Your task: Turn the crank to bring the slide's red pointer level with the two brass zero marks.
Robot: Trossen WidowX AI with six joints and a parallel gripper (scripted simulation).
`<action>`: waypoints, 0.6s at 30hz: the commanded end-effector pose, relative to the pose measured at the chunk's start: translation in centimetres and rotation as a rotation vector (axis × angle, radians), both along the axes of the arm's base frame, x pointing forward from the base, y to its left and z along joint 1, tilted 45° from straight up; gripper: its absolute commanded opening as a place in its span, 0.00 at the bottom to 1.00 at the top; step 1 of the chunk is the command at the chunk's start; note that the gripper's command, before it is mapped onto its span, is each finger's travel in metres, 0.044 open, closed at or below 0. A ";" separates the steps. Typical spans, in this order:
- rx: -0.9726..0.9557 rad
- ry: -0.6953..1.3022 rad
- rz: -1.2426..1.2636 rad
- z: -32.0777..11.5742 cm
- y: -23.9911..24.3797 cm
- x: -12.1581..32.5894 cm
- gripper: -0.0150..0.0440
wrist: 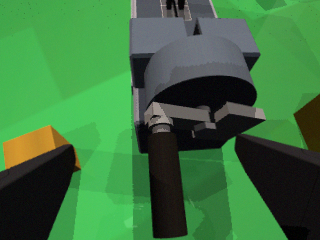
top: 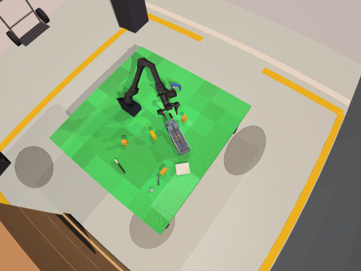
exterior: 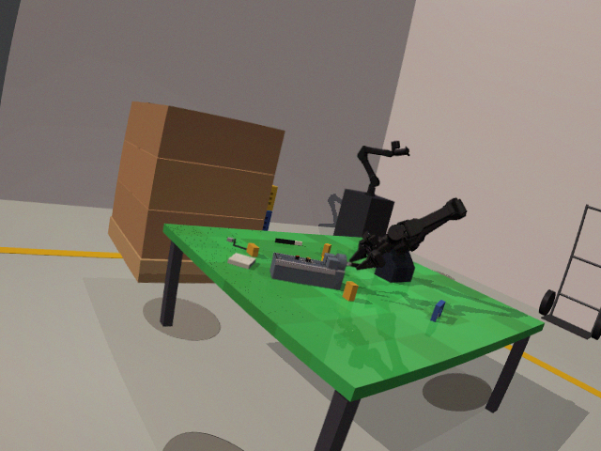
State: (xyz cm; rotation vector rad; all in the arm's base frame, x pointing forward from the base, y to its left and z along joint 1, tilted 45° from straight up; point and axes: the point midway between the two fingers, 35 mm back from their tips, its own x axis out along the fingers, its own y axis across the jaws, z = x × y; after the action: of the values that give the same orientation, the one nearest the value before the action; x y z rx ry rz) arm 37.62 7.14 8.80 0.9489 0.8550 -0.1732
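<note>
The grey machine (top: 184, 151) (exterior: 305, 276) (wrist: 195, 60) lies on the green table, its round crank housing facing the arm. The crank's dark handle (top: 171, 116) (wrist: 167, 185) sticks out toward the wrist camera from the left end of the crank arm (wrist: 187, 113). My gripper (top: 171, 114) (exterior: 353, 265) (wrist: 157, 147) is wide open, one finger on each side of the handle with a gap to both. The slide's red pointer (top: 180, 140) is off the brass marks (top: 177, 136), toward the machine's far end. The pointer is out of the wrist view.
Orange blocks (top: 184, 118) (exterior: 350, 291) (wrist: 30, 146) stand on both sides of the machine, one just beyond the left fingertip in the wrist view. A white block (top: 182, 169) (exterior: 241, 260) lies past its far end. A blue bracket (top: 175, 84) (exterior: 438, 310) stands near the arm.
</note>
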 end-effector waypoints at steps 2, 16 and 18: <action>-0.001 0.007 -0.003 -0.8 0.5 -0.1 1.00; 0.000 0.006 -0.003 -1.8 1.6 -0.1 0.87; 0.000 0.006 -0.003 -1.8 1.6 -0.1 0.78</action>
State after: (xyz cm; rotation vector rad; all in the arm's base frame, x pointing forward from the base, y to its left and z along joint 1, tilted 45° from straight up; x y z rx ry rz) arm 37.49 8.74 7.04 0.9486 0.8611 -0.1742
